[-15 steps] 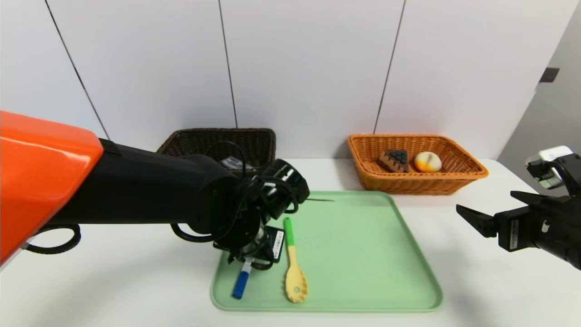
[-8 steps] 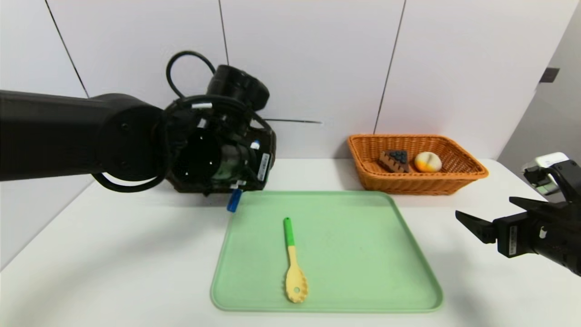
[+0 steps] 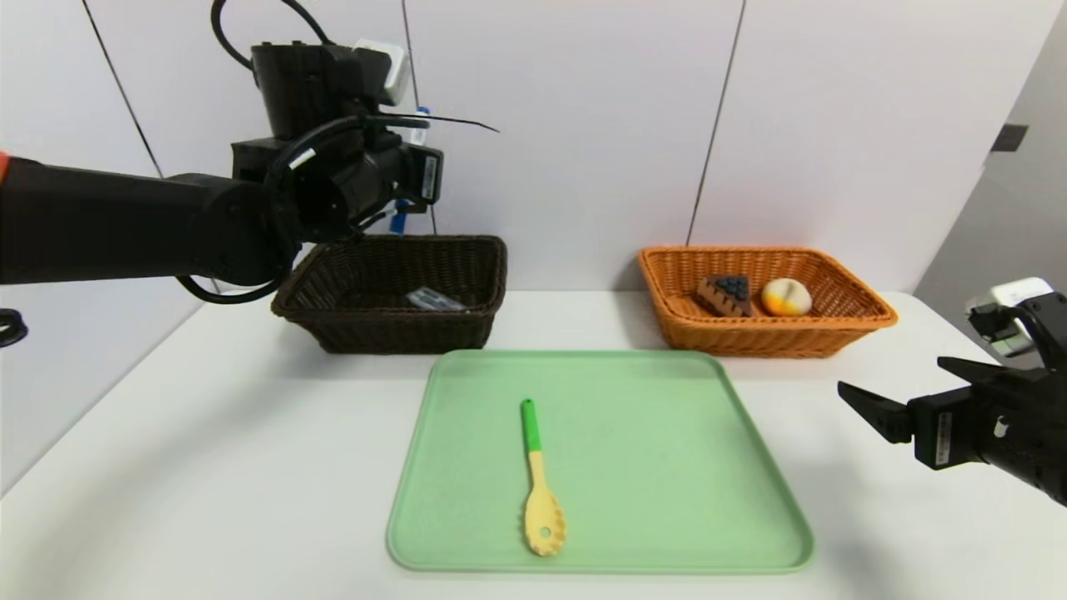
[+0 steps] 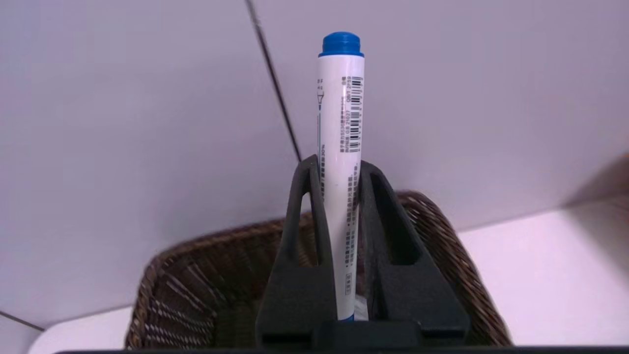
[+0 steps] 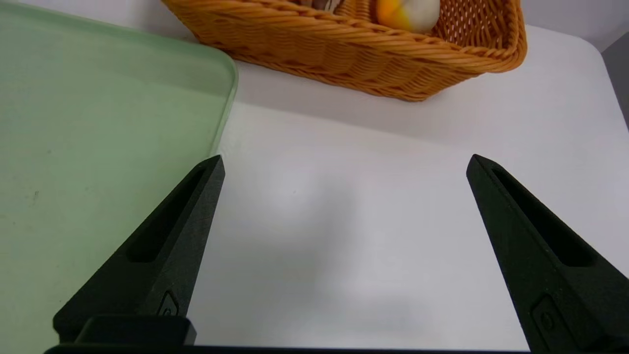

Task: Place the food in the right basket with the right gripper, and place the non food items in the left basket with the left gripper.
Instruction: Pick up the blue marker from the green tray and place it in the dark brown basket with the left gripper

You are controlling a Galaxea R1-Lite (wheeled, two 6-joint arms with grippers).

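White marker [image 4: 340,162], blue cap, upright above dark brown basket [image 3: 392,292]; grey case [image 3: 433,299] inside. Yellow spoon [image 3: 540,483] on tray, green handle toward 12 o'clock. Cake wedge [image 3: 723,294], bun [image 3: 785,297] in orange basket [image 3: 763,333].

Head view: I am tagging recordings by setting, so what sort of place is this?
Probably a lab or test bench rather than a home: a bare white table against plain white wall panels, with staged sorting props, a green tray, a dark brown basket and an orange basket.
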